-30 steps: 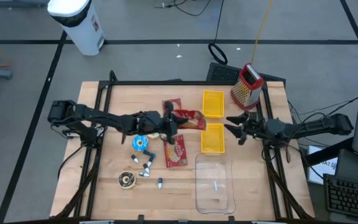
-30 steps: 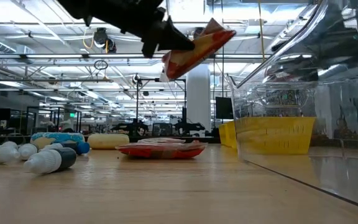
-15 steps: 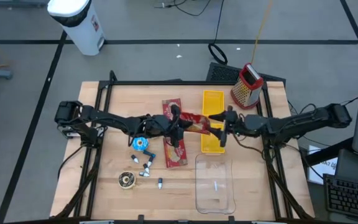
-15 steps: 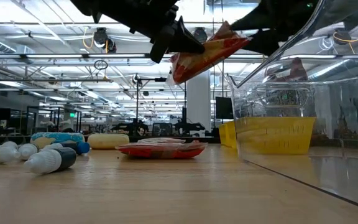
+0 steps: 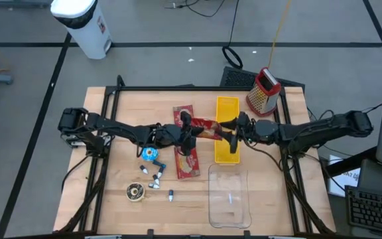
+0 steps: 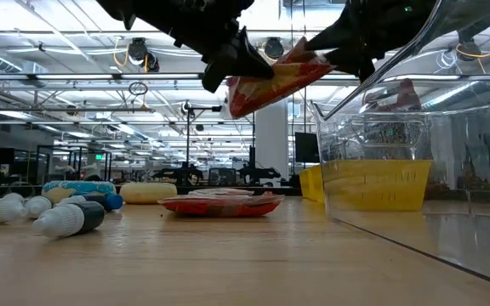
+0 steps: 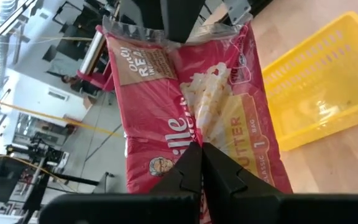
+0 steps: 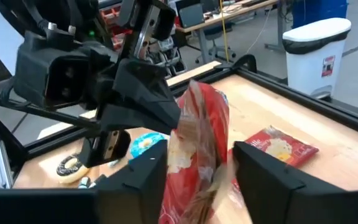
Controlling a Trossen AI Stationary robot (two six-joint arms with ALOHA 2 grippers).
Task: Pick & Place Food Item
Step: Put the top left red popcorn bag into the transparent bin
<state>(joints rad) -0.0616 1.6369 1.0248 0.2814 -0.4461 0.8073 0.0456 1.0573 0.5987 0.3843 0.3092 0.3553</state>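
The left gripper (image 5: 190, 131) is clamped on a red plastic popcorn bag (image 5: 206, 129), held in the air above the wooden table (image 5: 111, 186). The right gripper (image 5: 233, 129) straddles the bag's other end, fingers partly apart.

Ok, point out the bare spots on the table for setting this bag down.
Free: the wood between the left arm and the table's back edge, and the front left corner beyond the dark-iced toy donut. The clear tub is empty too. Crowded: the middle, with red bags, yellow baskets and small bottles.
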